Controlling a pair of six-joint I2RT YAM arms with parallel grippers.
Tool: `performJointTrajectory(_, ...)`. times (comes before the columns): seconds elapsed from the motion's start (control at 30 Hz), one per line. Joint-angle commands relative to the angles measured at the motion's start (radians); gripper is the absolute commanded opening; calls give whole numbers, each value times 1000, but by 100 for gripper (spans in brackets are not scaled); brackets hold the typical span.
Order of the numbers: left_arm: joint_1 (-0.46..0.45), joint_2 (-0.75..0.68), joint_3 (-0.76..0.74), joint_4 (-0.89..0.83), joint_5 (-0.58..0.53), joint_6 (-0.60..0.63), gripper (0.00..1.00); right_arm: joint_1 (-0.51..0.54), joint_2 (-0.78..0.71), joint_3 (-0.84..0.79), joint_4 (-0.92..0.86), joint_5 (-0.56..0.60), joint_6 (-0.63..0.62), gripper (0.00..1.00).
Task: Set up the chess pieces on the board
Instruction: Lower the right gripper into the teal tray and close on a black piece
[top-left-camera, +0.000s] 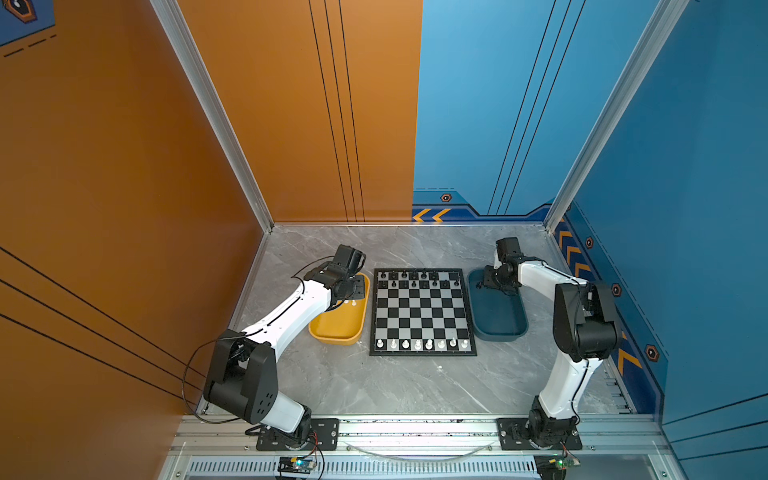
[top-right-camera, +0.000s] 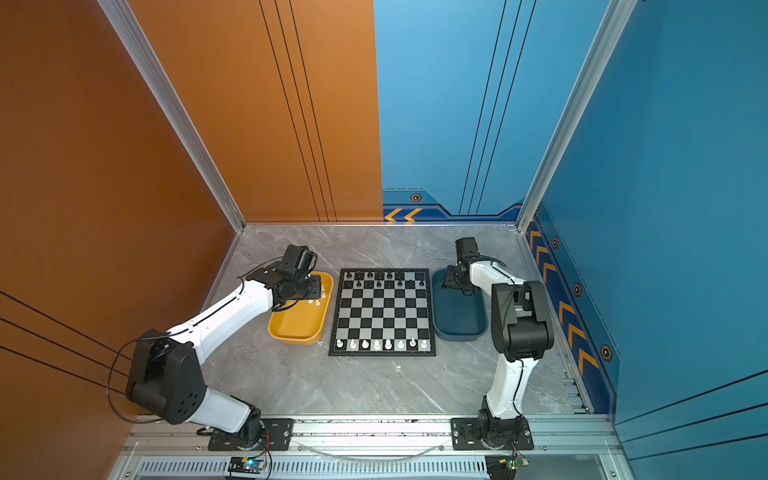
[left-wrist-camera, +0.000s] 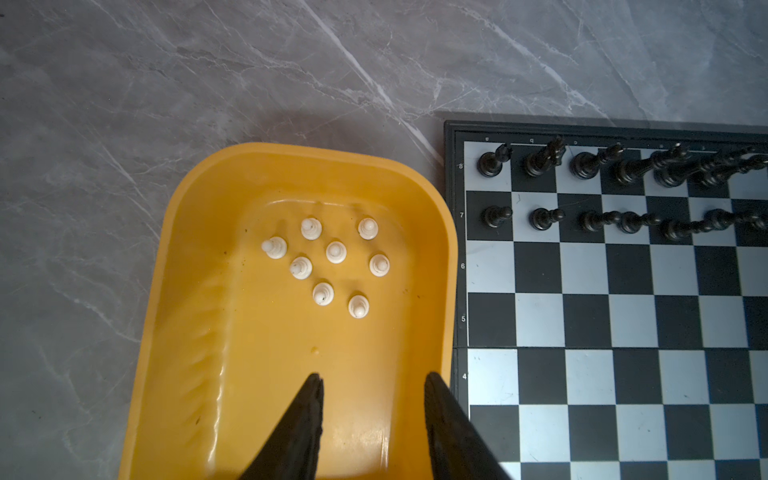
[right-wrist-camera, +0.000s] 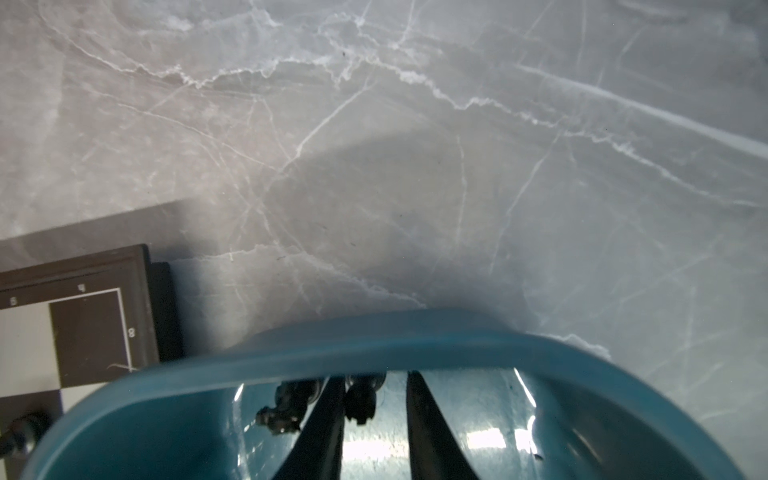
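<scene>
Eight white pawns (left-wrist-camera: 336, 252) upright in the yellow tray (left-wrist-camera: 199, 291), ahead of the left gripper (left-wrist-camera: 372, 376), jaws parted and empty, right gripper (right-wrist-camera: 374, 374) in the blue tray (right-wrist-camera: 540, 353), jaws parted, black piece (right-wrist-camera: 360, 402) between them beside one finger

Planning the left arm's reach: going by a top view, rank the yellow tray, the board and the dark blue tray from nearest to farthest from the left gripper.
1. Yellow tray: directly under the left gripper.
2. Board: next over, in the middle.
3. Dark blue tray: beyond the board, on the right.
</scene>
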Motion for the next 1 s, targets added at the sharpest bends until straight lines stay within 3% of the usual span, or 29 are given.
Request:
performJointTrajectory(0.0,-9,11,38,-3,19,-6,43,-6,16,21,-12,-12,-8,24)
performJointTrajectory(0.3,-8,9,40,-3,19,-4,42,-6,30,29,-17,-27,-5,18)
performJointTrajectory(0.7,-8,9,39,-3,17,-1,41,-3,5,28,-41,-6,-1,0)
performJointTrajectory(0.97,-4,12,38,-2,16,16,41,14,-85,36,-137,45,-5,0)
